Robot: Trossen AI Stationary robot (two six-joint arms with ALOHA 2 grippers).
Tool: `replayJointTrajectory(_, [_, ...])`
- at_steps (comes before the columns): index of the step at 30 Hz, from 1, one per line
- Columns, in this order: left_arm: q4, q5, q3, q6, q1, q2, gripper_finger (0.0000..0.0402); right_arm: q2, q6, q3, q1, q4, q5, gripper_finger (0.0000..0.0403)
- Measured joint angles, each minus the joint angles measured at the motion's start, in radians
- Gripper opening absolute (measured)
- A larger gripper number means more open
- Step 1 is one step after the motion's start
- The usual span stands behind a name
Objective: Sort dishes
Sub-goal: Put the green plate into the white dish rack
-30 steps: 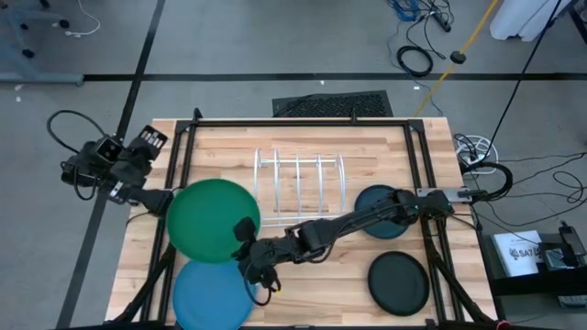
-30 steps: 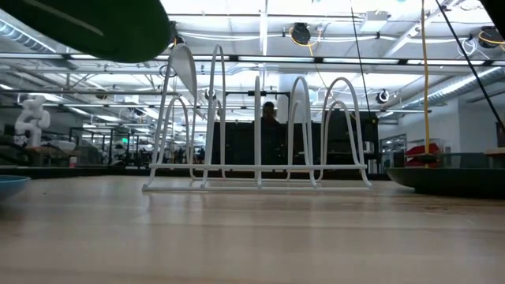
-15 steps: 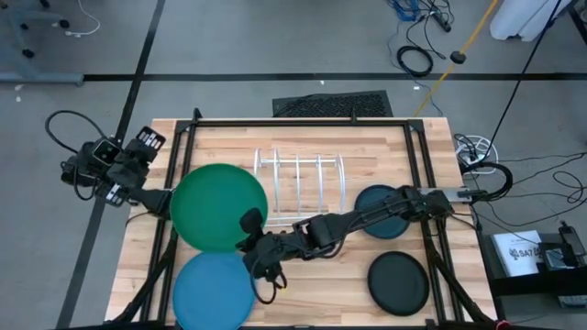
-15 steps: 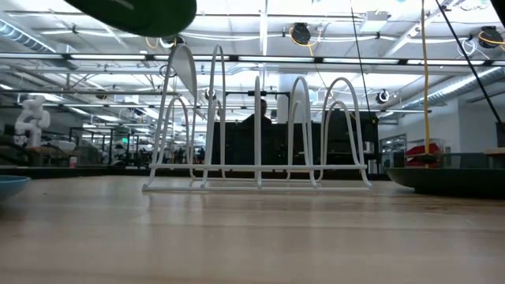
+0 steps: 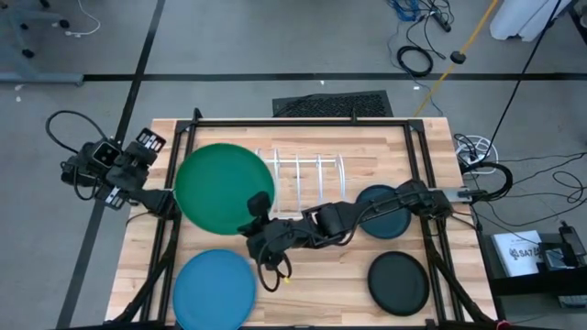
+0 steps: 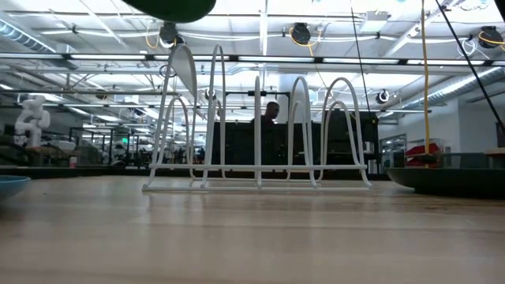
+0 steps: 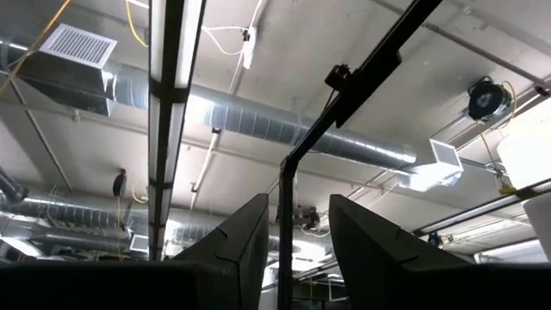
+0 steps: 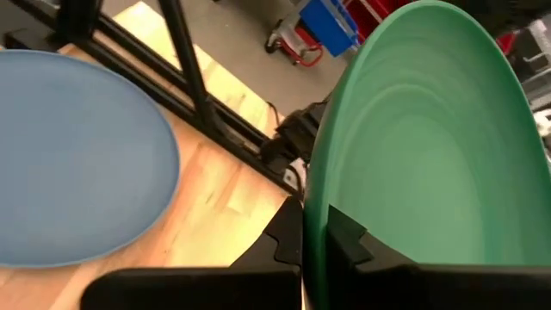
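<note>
From above, the right gripper pinches the green plate by its edge, up over the table's left side beside the white rack; the light blue plate lies below it, the teal plate and black plate at right. The left gripper waits at the left edge, fingers parted. Down low, the green plate hangs above the rack. Right wrist: fingers clamp its rim

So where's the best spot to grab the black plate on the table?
Grip the black plate at its rim, coming from the right arm's side. It lies flat and apart from the dark teal plate, so only its thin edge offers a hold.
</note>
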State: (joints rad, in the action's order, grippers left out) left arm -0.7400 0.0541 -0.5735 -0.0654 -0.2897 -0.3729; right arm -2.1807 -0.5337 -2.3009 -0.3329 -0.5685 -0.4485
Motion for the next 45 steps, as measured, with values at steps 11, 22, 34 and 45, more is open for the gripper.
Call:
replayJointTrajectory(11, [0.023, 0.022, 0.000, -0.006, 0.000, 0.000, 0.0135, 0.044, 0.024, 0.000, 0.029, 0.007, 0.002, 0.0000])
replayJointTrajectory(22, [0.044, 0.024, 0.000, -0.006, 0.000, 0.000, 0.0135, 0.133, 0.009, 0.000, 0.056, 0.002, 0.002, 0.0000])
replayJointTrajectory(34, [0.253, -0.073, 0.000, 0.041, 0.000, 0.000, 0.0135, 0.295, 0.042, 0.000, 0.112, -0.012, 0.002, 0.0000])
replayJointTrajectory(45, [0.385, -0.203, 0.000, 0.067, 0.000, 0.000, 0.0135, 0.434, 0.243, 0.000, 0.216, -0.060, 0.012, 0.0000])
